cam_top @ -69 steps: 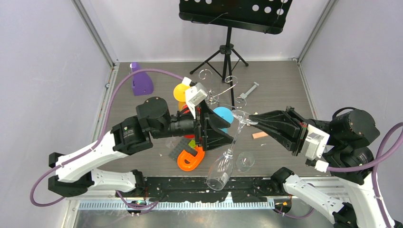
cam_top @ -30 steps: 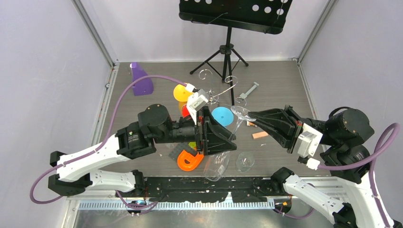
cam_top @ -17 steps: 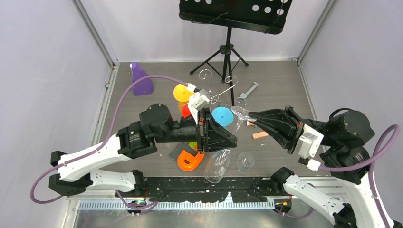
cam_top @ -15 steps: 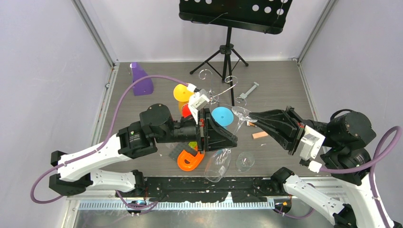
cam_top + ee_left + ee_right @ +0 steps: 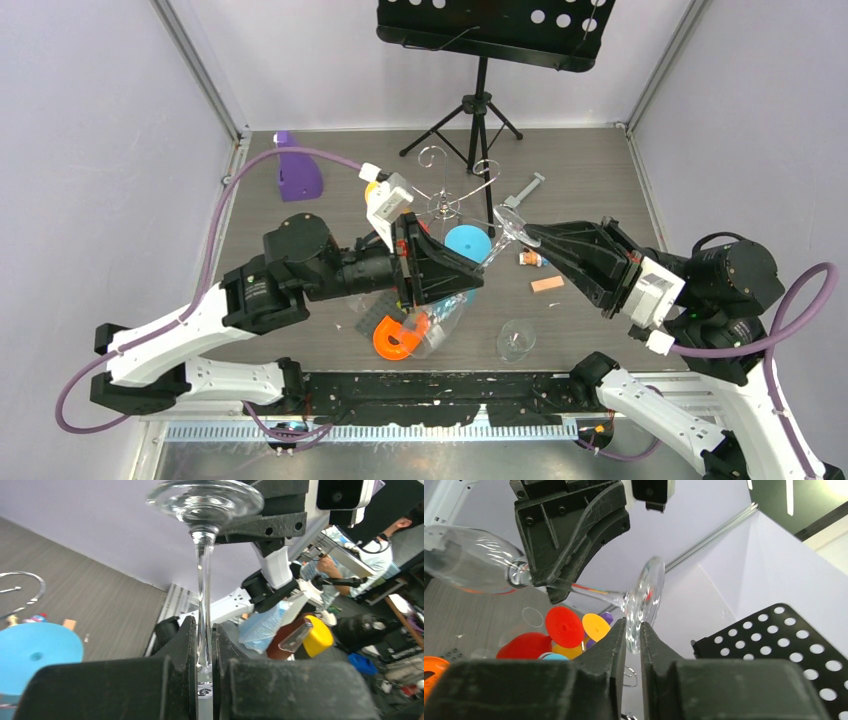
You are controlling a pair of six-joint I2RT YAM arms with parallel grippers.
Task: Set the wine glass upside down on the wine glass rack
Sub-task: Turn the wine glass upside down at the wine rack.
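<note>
The clear wine glass hangs tilted above the table, foot up and back, bowl low toward the front. My left gripper is shut on its stem, just above the bowl. My right gripper is shut on the rim of the foot. In the right wrist view the left gripper grips the stem beside the bowl. The chrome wine glass rack stands just behind the glass, its curled arms free; its base is hidden.
A black music stand rises at the back. A second clear glass sits near the front edge. Blue and yellow discs, an orange piece, a purple bottle, a tan block and a syringe-like tool lie around.
My left gripper has closed on the stem. Both arms have shifted the glass only slightly, and it still hangs tilted.
</note>
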